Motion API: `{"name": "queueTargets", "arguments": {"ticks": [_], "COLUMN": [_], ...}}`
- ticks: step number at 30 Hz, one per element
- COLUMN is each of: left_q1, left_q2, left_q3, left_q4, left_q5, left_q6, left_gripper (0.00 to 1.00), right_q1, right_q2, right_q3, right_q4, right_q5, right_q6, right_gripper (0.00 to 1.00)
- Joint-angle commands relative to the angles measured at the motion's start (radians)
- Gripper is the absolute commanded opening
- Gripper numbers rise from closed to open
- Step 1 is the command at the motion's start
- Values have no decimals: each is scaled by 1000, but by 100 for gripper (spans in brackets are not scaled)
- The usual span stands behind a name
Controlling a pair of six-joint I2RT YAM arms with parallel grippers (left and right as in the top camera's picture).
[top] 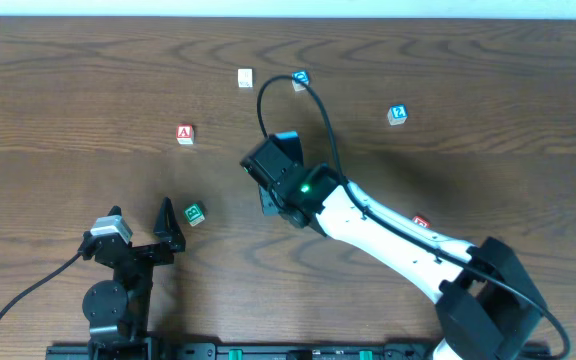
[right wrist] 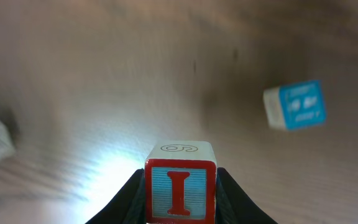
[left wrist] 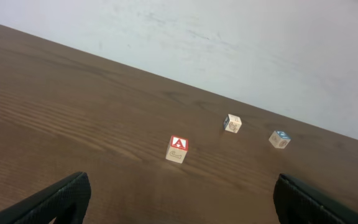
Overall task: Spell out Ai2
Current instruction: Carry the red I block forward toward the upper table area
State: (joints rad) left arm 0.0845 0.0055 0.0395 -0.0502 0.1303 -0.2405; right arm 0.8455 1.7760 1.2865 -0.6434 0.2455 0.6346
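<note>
Red-bordered I cube [right wrist: 180,190]: pinched between the fingers of the right gripper [right wrist: 180,198]; mid-table
Left gripper [left wrist: 182,205]: fingers spread wide, grasping nothing; high over the near left of the table
A cube [top: 185,134]: on the table [top: 68,90], left of centre; well apart from the I cube
2 cube [top: 397,114]: far right; alone

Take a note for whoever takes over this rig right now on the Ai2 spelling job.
Left hand: open, empty, facing the red-bordered white wooden "A" cube.
Right hand: shut on the red-bordered white wooden "I" cube.
Blue-bordered white wooden "2" cube: on its own at far right, untouched.
Done: I gripped.
Left: set I beside A, then fetch 2. Nothing is lined up yet.
</note>
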Motion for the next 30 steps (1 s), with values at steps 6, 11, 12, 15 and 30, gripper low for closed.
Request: {"name": "queueTargets", "arguments": {"ticks": [6,11,12,15,30], "left_q1": [5,5,5,5,5], "left_q2": [-2,-2,-2,-2,-2], "left_q3": [-35,-35,-35,-35,-35], "left_q4": [-14,-14,-14,-14,-14], "left_q5": [-7,-7,-7,-7,-7], "left_q6": [-10,-10,-10,-10,-10], "left_gripper": [95,95,95,95,95], "right_q1": [-116,-235,-247,-250,-226], "right_q2": [11,131,192,313,435], "right_q3": [66,119,171,332,533], "right_q4": [55,128,122,25,-229], "right_q5": [45,-3,-23,0,-89], "right_q6": [140,102,58,-37,50], "right_gripper": [14,2,1,1,1]}}
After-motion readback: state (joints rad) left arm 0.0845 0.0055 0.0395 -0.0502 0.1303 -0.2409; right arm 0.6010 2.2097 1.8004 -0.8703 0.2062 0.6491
